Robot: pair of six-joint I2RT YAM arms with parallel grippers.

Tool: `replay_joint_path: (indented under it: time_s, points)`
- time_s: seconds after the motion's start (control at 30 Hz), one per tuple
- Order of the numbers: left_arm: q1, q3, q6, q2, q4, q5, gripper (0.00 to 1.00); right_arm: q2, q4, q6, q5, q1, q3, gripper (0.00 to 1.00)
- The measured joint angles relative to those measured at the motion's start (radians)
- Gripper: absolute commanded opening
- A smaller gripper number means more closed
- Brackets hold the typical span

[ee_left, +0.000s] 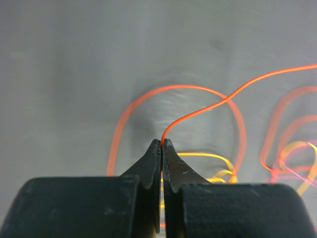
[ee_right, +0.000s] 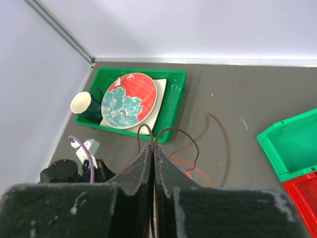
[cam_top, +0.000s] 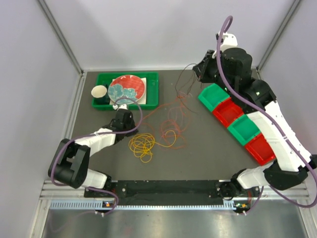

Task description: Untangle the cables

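The left pincer (ee_left: pixel 161 145) is closed tight on an orange cable (ee_left: pixel 198 111), low over the bench (cam_top: pixel 208 158). The right pincer (ee_right: pixel 153 148), higher up, pinches a dark maroon cable (ee_right: pixel 176 129). The other cables (cam_top: pixel 143 145) lie tangled on the bench between both arms.

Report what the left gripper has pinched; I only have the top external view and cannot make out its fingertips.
Observer: The left gripper is shut on the orange cable, nipped at the very tips.
Operator: Now the right one.
Observer: The right gripper is shut on the dark maroon cable, which loops up out of its tips.
Operator: Say where the orange strand goes from the tips.
Observer: It arcs up and off to the right, crossing a blurred orange loop lying on the table.
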Motion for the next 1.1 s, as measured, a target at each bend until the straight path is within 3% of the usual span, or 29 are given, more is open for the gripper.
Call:
replay_joint_path:
  time_s: [0.47, 0.53, 0.63, 0.67, 0.9, 1.1]
  points:
    - [0.127, 0.008, -0.029, 0.004, -0.116, -0.097, 0.0, -0.078, 0.031, 0.029, -0.022, -0.001, -0.069, 0.0]
    - [0.127, 0.017, -0.027, 0.004, -0.115, -0.064, 0.22, -0.083, 0.047, 0.037, -0.028, -0.001, -0.105, 0.0]
    - [0.124, 0.02, -0.007, -0.019, -0.095, 0.026, 0.84, -0.072, 0.063, 0.052, -0.045, -0.001, -0.173, 0.0]
    - [0.122, 0.02, 0.004, -0.037, -0.092, 0.051, 0.96, -0.064, 0.064, 0.057, -0.054, -0.001, -0.194, 0.0]
    - [0.106, 0.034, 0.053, -0.196, -0.042, 0.207, 0.99, -0.02, 0.063, 0.075, -0.099, -0.002, -0.237, 0.0]
    - [0.048, 0.034, 0.056, -0.138, 0.158, 0.37, 0.98, -0.021, 0.069, 0.089, -0.125, -0.002, -0.236, 0.0]
